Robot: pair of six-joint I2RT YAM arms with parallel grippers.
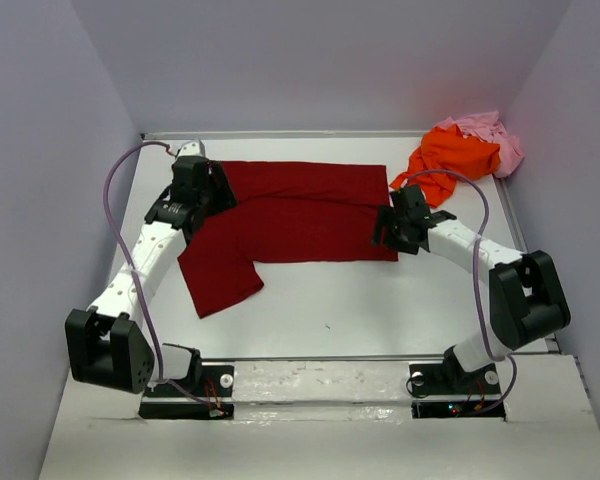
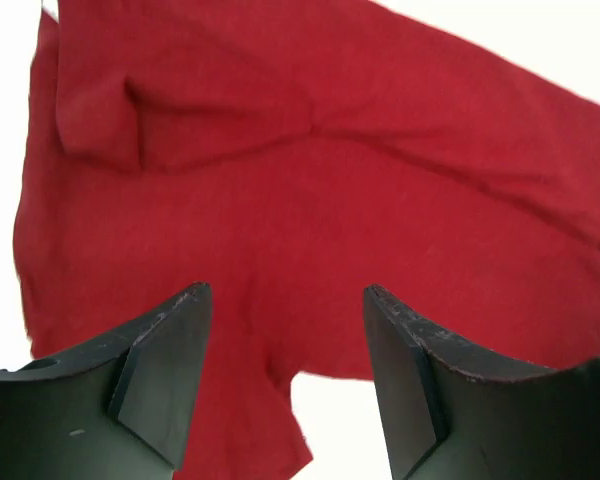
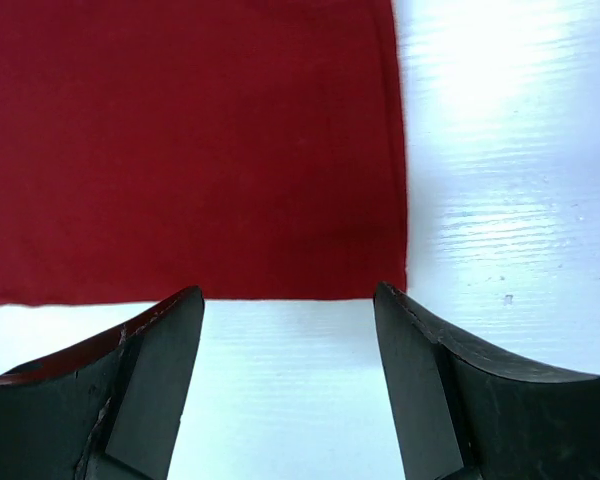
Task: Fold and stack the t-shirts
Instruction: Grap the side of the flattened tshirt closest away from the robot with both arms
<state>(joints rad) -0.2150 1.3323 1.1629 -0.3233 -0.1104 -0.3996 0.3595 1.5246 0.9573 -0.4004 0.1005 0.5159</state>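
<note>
The dark red t-shirt (image 1: 290, 215) lies spread flat across the middle of the white table, one sleeve (image 1: 218, 275) reaching toward the near left. It fills the left wrist view (image 2: 310, 180). My left gripper (image 1: 208, 195) hovers over the shirt's left end, open, nothing between its fingers (image 2: 288, 295). My right gripper (image 1: 390, 228) hangs at the shirt's near right corner, also open (image 3: 288, 295). In its view the shirt's hem corner (image 3: 390, 280) lies just past the fingertips, over bare table. The orange t-shirt (image 1: 450, 155) and the pale pink t-shirt (image 1: 492, 135) lie crumpled together at the back right.
Grey walls close in the table (image 1: 380, 310) on the left, back and right. A purple cable (image 1: 120, 200) loops off each arm. The arm bases (image 1: 185, 385) sit at the near edge.
</note>
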